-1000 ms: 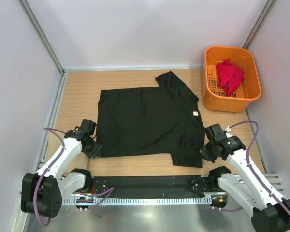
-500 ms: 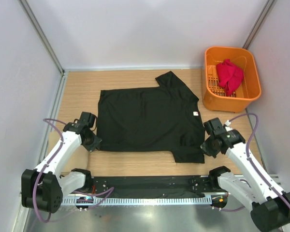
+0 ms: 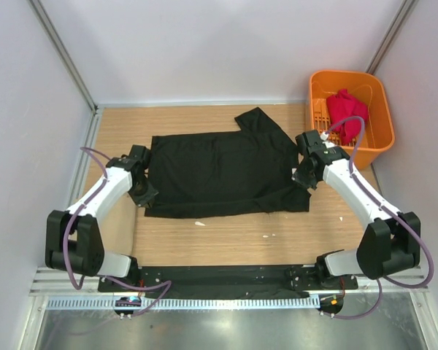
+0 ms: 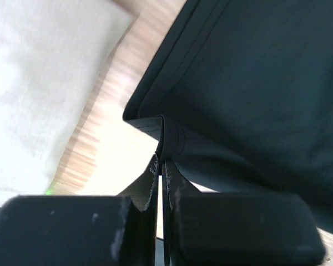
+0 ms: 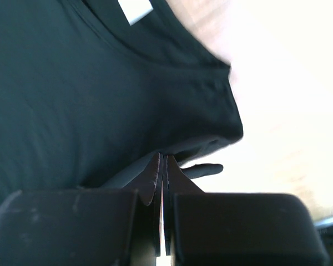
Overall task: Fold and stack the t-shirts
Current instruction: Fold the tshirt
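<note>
Here, left and right jaws clamp the black t-shirt [image 3: 219, 175] at its side edges — open tabletop [image 3: 226, 244] nearside.

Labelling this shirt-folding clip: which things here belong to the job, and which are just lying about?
Job: black t-shirt, spread on the table; red t-shirt, in the basket.
Lying about: orange basket; white scraps on the table.

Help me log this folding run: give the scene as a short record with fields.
black t-shirt: spread on the table, pinched at its left and right sides
red t-shirt: crumpled in the orange basket
left gripper: fingers shut on the black t-shirt's hem
right gripper: fingers shut on the black t-shirt's cloth
stack: not yet begun
</note>
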Controlling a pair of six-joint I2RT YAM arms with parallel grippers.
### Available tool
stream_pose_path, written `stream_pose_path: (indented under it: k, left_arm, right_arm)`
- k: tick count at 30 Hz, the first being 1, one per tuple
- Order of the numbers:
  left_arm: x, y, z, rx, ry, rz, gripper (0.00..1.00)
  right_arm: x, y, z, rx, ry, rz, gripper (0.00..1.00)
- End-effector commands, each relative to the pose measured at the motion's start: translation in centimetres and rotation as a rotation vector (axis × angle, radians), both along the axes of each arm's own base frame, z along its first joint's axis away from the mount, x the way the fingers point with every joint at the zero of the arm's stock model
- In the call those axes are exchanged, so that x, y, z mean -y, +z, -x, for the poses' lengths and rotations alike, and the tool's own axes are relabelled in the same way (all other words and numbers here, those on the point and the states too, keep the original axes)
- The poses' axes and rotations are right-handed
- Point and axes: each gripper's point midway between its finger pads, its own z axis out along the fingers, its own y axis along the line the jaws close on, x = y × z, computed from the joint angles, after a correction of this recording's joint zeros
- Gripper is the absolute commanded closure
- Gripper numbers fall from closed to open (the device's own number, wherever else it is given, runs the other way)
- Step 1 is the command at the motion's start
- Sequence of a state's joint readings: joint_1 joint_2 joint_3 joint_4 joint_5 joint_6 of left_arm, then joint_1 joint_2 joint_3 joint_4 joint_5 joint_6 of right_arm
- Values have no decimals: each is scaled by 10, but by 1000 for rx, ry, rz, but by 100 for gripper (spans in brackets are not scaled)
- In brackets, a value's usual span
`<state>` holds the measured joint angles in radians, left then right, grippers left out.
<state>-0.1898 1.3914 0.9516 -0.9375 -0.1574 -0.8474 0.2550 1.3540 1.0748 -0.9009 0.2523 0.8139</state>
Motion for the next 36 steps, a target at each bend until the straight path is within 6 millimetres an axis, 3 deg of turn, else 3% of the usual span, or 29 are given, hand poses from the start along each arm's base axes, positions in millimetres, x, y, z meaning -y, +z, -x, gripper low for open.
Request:
stream_pose_path:
  k: [1, 15, 26, 36]
  left_arm:
    - [-3, 14, -26, 72, -36, -38, 100]
    - [-13, 1, -59, 42, -4, -80, 100]
    - [-10, -8, -89, 36, -27, -55, 100]
    - [-10, -17, -98, 21, -45, -62, 100]
  right_arm:
    - [4, 24, -37, 112, 42, 16, 99]
    - [-8, 16, -93, 113, 142, -37, 99]
    - [-3, -1, -104, 79, 138, -35, 99]
    - [3, -11, -111, 67, 134, -29, 99]
